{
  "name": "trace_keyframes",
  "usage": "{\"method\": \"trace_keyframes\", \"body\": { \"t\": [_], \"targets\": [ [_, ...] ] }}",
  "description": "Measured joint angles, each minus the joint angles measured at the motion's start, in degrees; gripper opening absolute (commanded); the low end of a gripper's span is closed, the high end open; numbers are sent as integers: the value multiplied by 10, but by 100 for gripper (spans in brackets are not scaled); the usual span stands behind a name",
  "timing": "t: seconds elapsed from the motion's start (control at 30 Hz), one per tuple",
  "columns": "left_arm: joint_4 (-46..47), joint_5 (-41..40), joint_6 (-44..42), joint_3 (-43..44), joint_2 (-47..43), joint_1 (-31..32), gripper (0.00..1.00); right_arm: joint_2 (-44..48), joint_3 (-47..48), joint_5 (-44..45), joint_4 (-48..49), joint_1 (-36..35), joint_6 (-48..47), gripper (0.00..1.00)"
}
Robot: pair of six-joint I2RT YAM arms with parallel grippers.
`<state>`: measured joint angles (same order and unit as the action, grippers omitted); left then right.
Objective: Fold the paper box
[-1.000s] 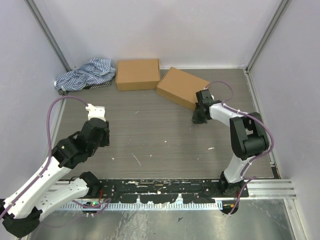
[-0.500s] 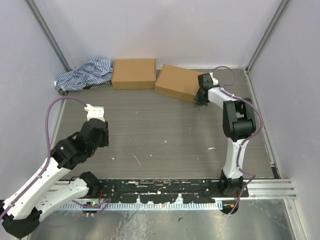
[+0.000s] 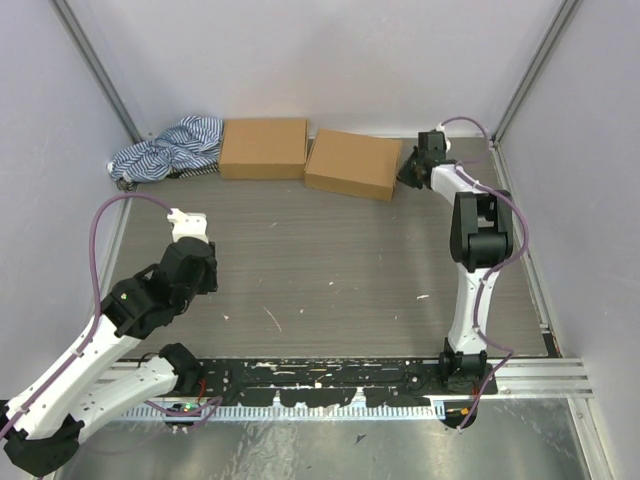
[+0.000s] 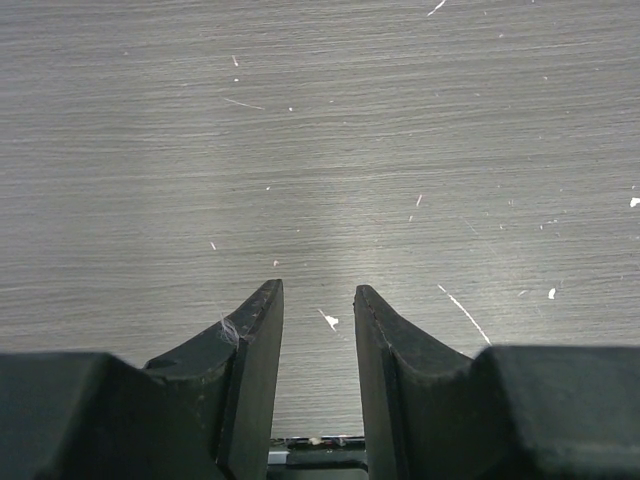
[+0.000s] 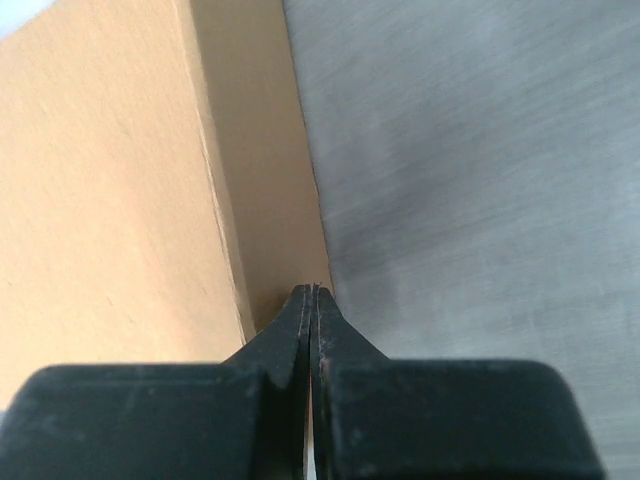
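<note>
Right-hand box [image 3: 352,164] lies closed at the far side of the table [image 3: 330,270], right of centre, slightly skewed; left-hand box [image 3: 264,148] just beside it on its left, near corners close or touching, cannot tell which; striped cloth [image 3: 170,148] bunched at the far left, next to the left-hand box. Right arm stretched to the far right; right gripper [image 5: 312,290] has its fingers pressed together and holds nothing; tips sit at the foot of the right-hand box's right end wall, probably touching it, wrist view too close to be sure. Left gripper [image 4: 318,292] at the near left; fingers apart, nothing between them, above bare table.
</note>
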<state>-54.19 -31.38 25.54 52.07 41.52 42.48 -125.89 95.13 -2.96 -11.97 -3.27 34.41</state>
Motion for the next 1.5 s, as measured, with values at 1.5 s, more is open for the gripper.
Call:
{"method": "trace_keyframes", "body": {
  "t": [1.5],
  "targets": [
    [-1,-16,7,0,0,-2,61,-39,40,-59,-6,-56,-58,3]
  ]
}}
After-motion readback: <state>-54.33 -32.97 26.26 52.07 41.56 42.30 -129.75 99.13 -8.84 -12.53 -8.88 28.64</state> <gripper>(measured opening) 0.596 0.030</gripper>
